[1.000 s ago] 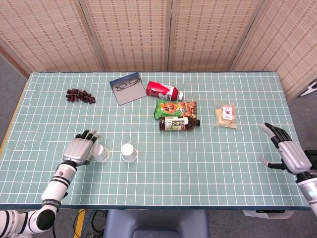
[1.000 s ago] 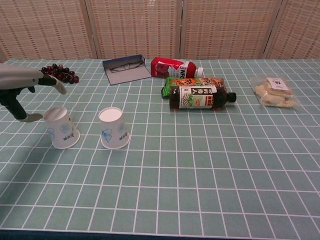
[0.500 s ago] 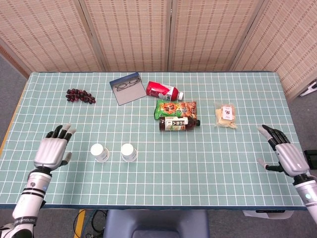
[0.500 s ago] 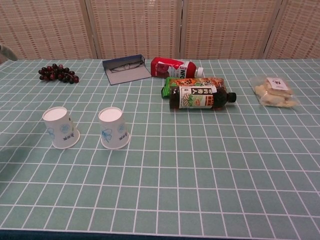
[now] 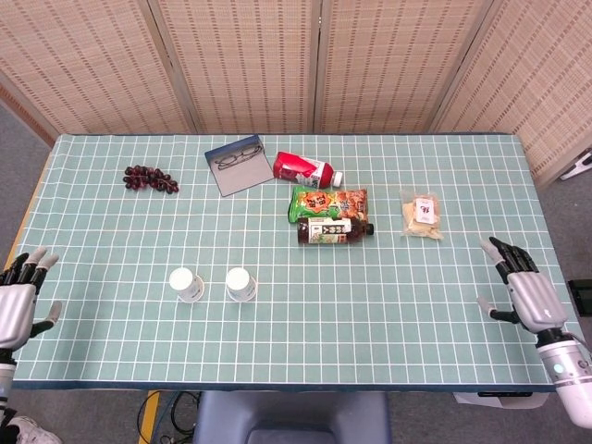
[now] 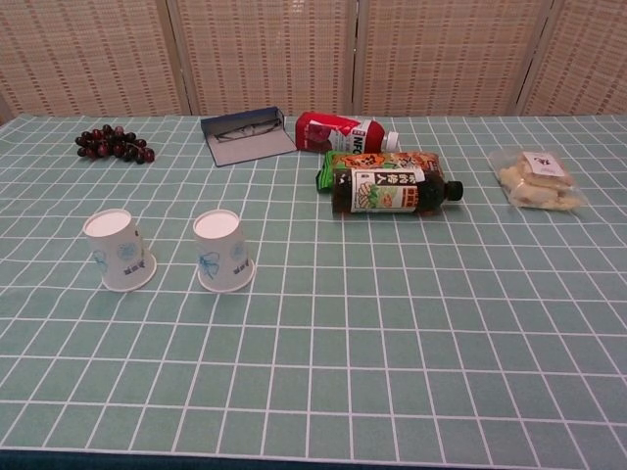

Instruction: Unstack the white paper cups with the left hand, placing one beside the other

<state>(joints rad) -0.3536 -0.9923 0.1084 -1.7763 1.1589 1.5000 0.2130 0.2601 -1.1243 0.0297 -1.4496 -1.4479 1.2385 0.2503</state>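
Two white paper cups stand upside down side by side on the green checked table, a small gap between them: one cup (image 5: 186, 284) (image 6: 120, 250) on the left and the other cup (image 5: 240, 283) (image 6: 223, 250) to its right. My left hand (image 5: 16, 302) hovers open at the table's left edge, far from both cups, fingers spread and empty. My right hand (image 5: 520, 289) is open near the right front edge, holding nothing. Neither hand shows in the chest view.
At the back lie dark grapes (image 5: 151, 178), a glasses case (image 5: 239, 163), a red bottle (image 5: 303, 169), a green snack bag (image 5: 327, 201), a dark bottle (image 5: 335, 229) and a bagged snack (image 5: 422, 215).
My left hand has let go of the left cup and drawn back leftward to the table's edge, leaving the chest view. The left cup now stands upright on its rim. The right hand shifted slightly.
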